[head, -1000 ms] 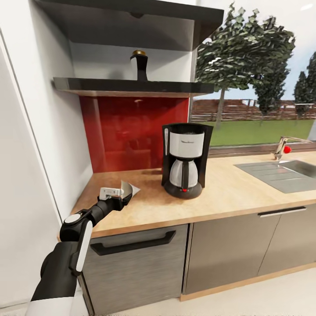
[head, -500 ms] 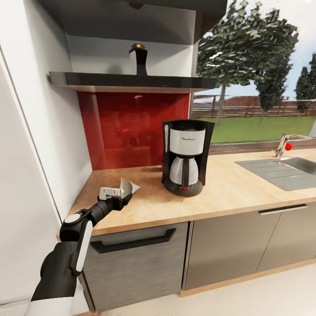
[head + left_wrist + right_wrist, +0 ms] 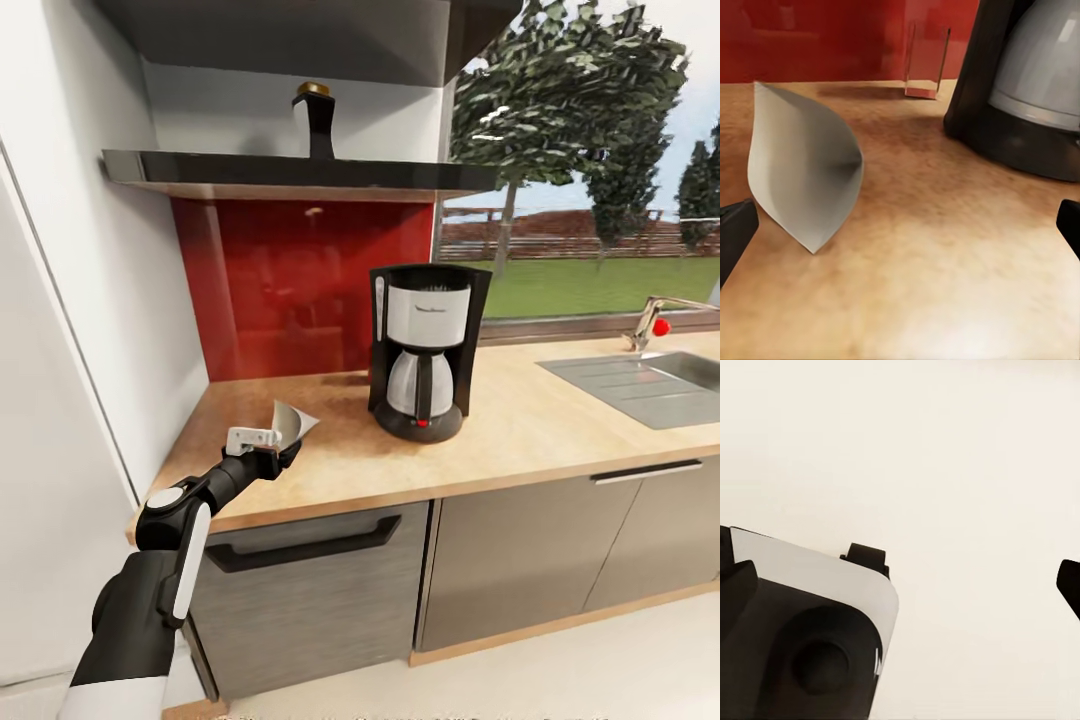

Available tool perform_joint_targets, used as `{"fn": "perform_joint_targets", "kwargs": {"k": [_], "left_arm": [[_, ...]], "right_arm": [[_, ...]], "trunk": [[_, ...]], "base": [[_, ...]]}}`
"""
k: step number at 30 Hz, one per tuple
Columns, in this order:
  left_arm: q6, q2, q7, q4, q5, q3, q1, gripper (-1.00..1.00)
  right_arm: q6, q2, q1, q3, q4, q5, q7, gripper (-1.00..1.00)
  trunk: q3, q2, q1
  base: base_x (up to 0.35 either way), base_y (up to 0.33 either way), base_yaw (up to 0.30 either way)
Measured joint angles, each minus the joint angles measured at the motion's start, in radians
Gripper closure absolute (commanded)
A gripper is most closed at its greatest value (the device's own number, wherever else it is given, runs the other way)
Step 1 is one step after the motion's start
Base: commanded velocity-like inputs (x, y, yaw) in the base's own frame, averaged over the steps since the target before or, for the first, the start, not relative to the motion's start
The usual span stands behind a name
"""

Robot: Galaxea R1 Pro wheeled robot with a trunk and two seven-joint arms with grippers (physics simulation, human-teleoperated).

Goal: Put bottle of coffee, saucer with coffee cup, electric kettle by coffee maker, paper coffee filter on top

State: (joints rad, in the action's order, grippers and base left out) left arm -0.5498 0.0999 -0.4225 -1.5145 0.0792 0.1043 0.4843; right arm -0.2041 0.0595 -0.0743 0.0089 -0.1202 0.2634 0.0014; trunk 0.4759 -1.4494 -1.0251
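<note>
The coffee maker (image 3: pixel 425 350), black with a white upper body and a steel carafe, stands on the light wood kitchen countertop (image 3: pixel 520 440); its base also shows in the left wrist view (image 3: pixel 1020 112). The dark bottle of coffee (image 3: pixel 315 122) with a gold cap stands on the black shelf (image 3: pixel 300 172) above. A white paper coffee filter (image 3: pixel 293 422) rests on the counter left of the machine. My left gripper (image 3: pixel 272 448) is just in front of it, open, with the filter (image 3: pixel 806 176) between its wide-apart fingers (image 3: pixel 735 232), close to one of them. The right gripper (image 3: pixel 900 585) is open over pale floor.
A sink (image 3: pixel 650 385) and faucet (image 3: pixel 652 322) lie at the counter's right end. A white wall panel (image 3: pixel 70 330) borders the counter's left end. Grey cabinet fronts (image 3: pixel 310 590) sit below. A small clear object (image 3: pixel 926 67) stands by the red backsplash (image 3: pixel 300 290).
The kitchen in the head view has shifted a little, so the camera has moved. The filter has shifted up slightly with the counter, while the left arm keeps the same place in the view.
</note>
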Motion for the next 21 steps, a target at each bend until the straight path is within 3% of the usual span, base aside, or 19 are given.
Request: {"fn": "perform_joint_targets", "kwargs": {"k": [21], "left_arm": [[0.000,0.000,0.000,0.001,0.000,0.000,0.000,-1.00]], "right_arm": [[0.000,0.000,0.000,0.000,0.001,0.000,0.000,-1.00]], "trunk": [[0.026,0.000,0.000]], "base": [[0.000,0.000,0.000]]}}
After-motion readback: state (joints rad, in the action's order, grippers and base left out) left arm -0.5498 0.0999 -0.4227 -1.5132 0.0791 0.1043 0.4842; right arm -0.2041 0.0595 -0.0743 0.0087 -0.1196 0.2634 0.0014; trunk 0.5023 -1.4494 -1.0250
